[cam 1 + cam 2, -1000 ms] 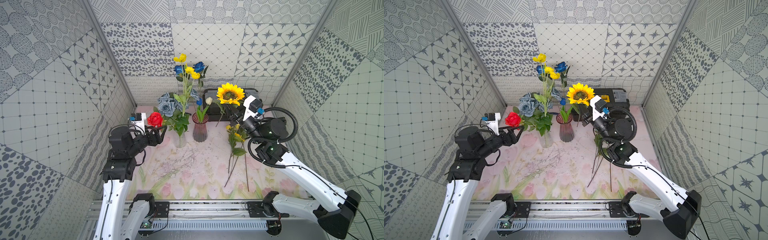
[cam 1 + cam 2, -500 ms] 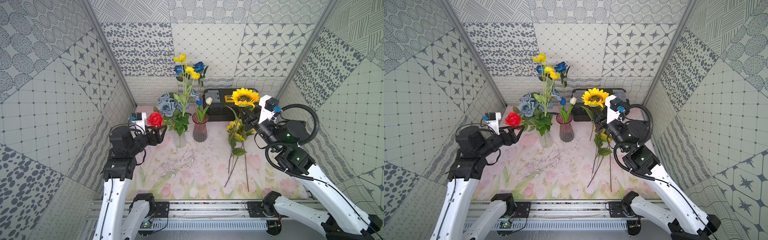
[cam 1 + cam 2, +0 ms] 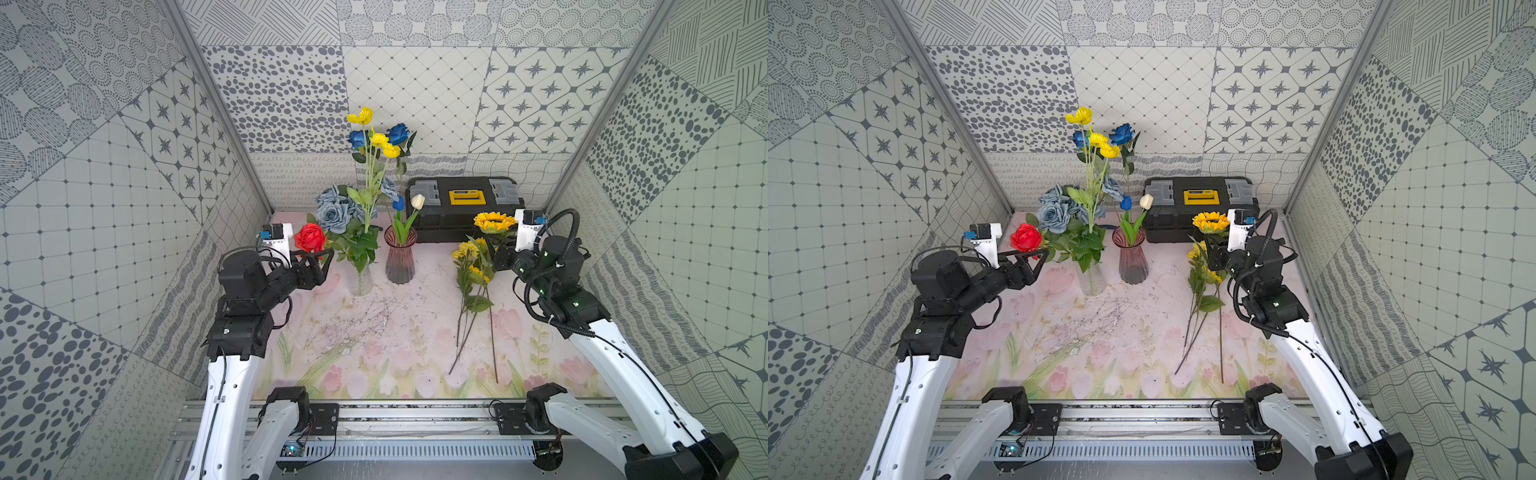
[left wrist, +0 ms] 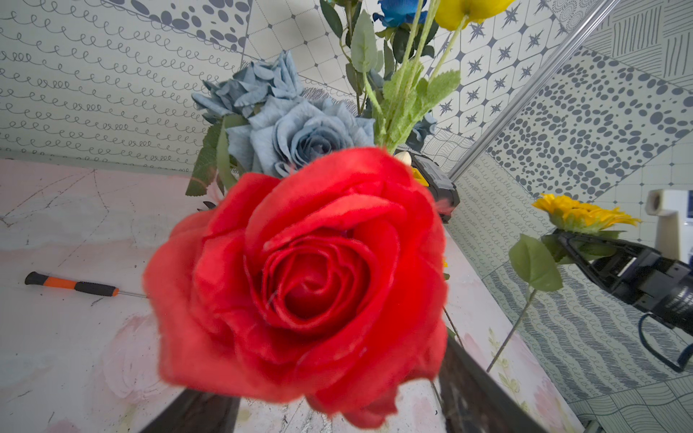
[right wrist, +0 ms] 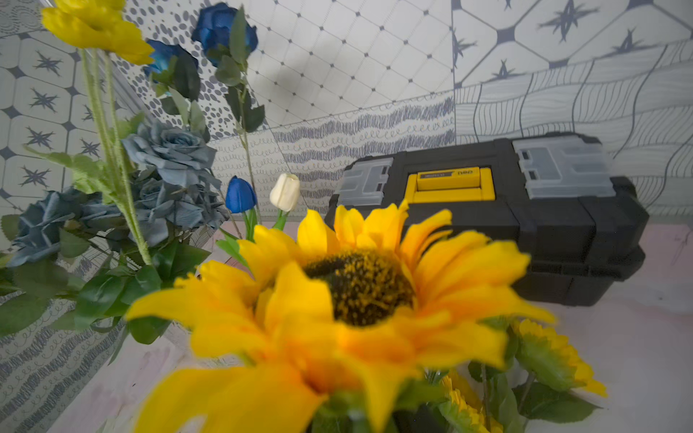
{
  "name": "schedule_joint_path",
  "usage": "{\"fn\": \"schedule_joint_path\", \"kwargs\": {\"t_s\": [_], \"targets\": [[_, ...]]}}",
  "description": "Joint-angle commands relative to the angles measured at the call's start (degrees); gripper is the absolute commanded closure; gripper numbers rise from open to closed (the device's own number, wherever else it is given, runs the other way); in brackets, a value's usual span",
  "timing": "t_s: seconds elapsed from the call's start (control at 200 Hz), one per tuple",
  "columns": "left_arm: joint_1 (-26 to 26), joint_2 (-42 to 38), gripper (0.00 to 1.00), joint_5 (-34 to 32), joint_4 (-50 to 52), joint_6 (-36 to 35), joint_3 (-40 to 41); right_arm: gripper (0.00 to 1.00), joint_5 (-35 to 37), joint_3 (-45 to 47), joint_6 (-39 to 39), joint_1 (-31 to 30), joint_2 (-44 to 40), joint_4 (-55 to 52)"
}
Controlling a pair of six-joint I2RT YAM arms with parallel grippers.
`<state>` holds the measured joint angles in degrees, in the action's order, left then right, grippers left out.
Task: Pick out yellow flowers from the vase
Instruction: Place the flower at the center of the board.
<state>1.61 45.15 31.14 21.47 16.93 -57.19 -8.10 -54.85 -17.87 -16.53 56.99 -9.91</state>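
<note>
Mat: a pink floral mat [image 3: 399, 357] covers the table floor.
Toolbox: a black toolbox [image 3: 463, 208] with a yellow handle stands at the back, on the right.
Clear vase: the clear vase [image 3: 360, 282] stands left of centre and holds grey-blue roses [image 3: 332, 212] and the yellow spray [image 3: 384, 143].
Yellow spray: it stands upright in the clear vase, with its blooms at the top.
Lying yellow flowers: the yellow flowers [image 3: 476, 274] lie on the mat at the right; their heads point to the back and their stem ends to the front rail.
Purple vase: the purple vase [image 3: 400, 259] is just beside the clear vase and holds a white tulip [image 3: 417, 201] and a blue tulip [image 3: 398, 203].
Sunflower: the sunflower [image 3: 493, 221] is in the air before the toolbox, above the lying heads; its face is turned up and its stem slants down toward the mat.
Right gripper: the right gripper [image 4: 566, 245] is clamped on the sunflower stem just under the head.
Left gripper: the left gripper [image 3: 326, 259] has its jaws wide apart, near the clear vase.
Red rose: the red rose [image 3: 309, 237] sits just above the left jaws; I cannot tell if it touches them.
Screwdriver: an orange-and-black screwdriver [image 4: 71, 285] lies flat on the mat.
</note>
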Motion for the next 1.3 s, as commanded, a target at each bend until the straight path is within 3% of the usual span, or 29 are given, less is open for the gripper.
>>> {"fn": "schedule_joint_path", "kwargs": {"t_s": [0.0, 0.18, 0.36, 0.47, 0.821, 1.291], "targets": [[0.15, 0.03, 0.22, 1.74, -3.37, -0.32, 0.59, 0.71, -6.99, 0.68, -7.20, 2.42, 2.71, 0.90], [0.13, -0.06, 0.22, 1.65, -3.20, -0.41, 0.66, 0.71, -10.83, -2.10, -10.22, 5.90, 11.56, -4.32], [0.15, -0.15, 0.22, 1.67, -3.12, -0.49, 0.78, 0.72, -10.15, -1.52, -11.92, 8.35, 17.48, -4.23], [0.16, -0.15, 0.22, 1.47, -2.90, -0.62, 0.71, 0.79, -12.25, -0.71, -13.54, 10.35, 21.41, -2.26], [0.17, -0.08, 0.22, 1.47, -2.48, -0.76, 0.23, 0.80, -12.75, 1.47, -14.57, 10.82, 26.86, 1.91], [0.22, 0.34, 0.22, 1.41, -2.63, -0.40, -0.77, 0.57, -12.54, -2.96, -11.77, 8.89, 20.57, -0.87]]}}
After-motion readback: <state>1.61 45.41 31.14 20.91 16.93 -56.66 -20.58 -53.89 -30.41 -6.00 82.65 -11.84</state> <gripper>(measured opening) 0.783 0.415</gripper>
